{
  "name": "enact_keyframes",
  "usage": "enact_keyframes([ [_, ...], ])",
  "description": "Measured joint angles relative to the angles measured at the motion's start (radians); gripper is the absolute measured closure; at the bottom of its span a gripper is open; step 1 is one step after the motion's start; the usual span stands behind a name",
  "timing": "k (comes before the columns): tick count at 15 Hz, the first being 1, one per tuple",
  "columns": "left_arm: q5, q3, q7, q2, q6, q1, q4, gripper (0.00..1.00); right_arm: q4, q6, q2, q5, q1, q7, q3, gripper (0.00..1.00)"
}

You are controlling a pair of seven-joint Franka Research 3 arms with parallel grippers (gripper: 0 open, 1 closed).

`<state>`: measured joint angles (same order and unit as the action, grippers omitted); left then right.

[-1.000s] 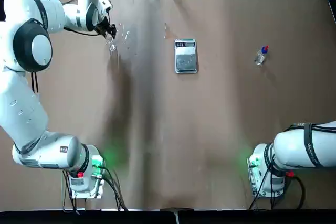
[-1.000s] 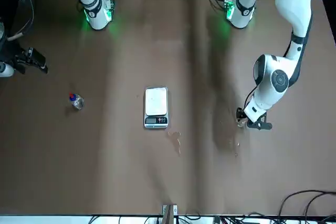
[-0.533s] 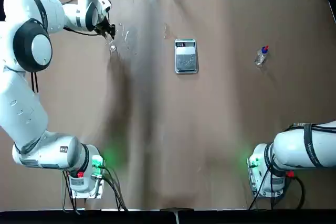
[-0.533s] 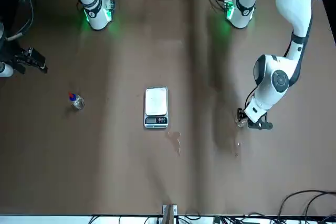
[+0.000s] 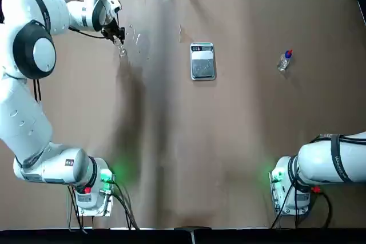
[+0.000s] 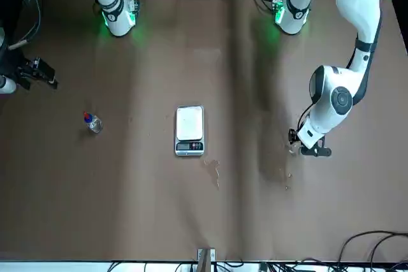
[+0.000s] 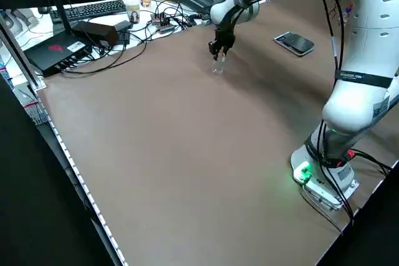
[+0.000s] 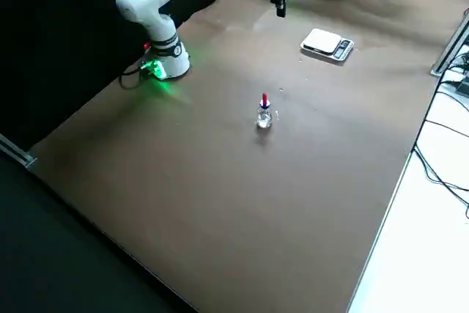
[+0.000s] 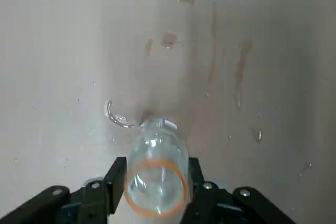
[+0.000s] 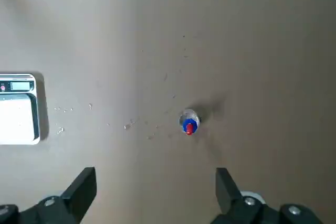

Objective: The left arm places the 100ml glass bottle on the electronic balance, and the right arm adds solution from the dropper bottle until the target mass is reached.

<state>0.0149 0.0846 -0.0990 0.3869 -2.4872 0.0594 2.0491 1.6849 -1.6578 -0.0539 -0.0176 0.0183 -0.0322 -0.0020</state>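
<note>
Left gripper (image 9: pixel 155 192): fingers clamped on the 100ml glass bottle (image 9: pixel 156 174), near the table's (image 5: pixel 171 141) far left corner; it appears barely lifted.
Electronic balance (image 5: pixel 202 61): far edge, centre, pan bare.
Advice: you should carry the bottle upright (mouth open) and lower it centrally.
Right gripper (image 10: pixel 152 192): fingers apart, above the dropper bottle (image 10: pixel 189 122).

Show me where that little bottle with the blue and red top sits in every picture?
Top: dropper bottle, right of the balance.
Front, left of the balance.
Left side: not in it.
Right side, centre.
Left wrist: not in it.
Right wrist, centre.
Landmark: the balance.
</note>
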Motion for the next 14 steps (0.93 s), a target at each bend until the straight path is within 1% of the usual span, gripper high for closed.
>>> enact_keyframes([
  [1,0.000,0.000,0.000,0.000,0.002,0.000,-0.005,0.44,0.000,0.000,0.000,0.000,0.000,0.000,0.000,0.00],
  [2,0.000,0.000,0.000,0.000,0.005,0.000,-0.008,0.41,0.000,0.000,0.000,0.000,0.000,0.000,0.000,0.00],
  [4,0.000,0.000,-0.004,0.000,0.008,0.000,-0.009,0.39,0.000,0.000,0.000,0.000,0.000,0.000,0.000,0.00],
  [5,0.000,0.001,-0.006,0.000,0.009,0.001,-0.009,0.37,0.000,0.000,0.000,0.000,0.000,0.000,0.000,0.00],
  [9,0.000,0.000,-0.011,0.002,0.014,0.000,-0.009,0.38,0.000,0.000,0.000,0.000,0.000,0.000,0.000,0.00],
  [10,0.000,0.000,-0.012,0.005,0.014,0.000,-0.009,0.40,0.000,0.000,0.000,0.000,0.000,0.000,0.000,0.00],
  [11,0.000,0.000,-0.012,0.007,0.014,0.000,-0.009,0.45,0.000,0.000,0.000,0.000,0.000,0.000,0.000,0.00],
  [13,0.000,0.000,-0.012,0.007,0.014,0.000,-0.010,0.47,0.000,0.000,0.000,0.000,0.000,0.000,0.000,0.00],
  [14,0.000,0.000,-0.012,0.007,0.014,0.000,-0.010,0.52,0.000,0.000,0.000,0.000,0.000,0.000,0.000,0.00],
])
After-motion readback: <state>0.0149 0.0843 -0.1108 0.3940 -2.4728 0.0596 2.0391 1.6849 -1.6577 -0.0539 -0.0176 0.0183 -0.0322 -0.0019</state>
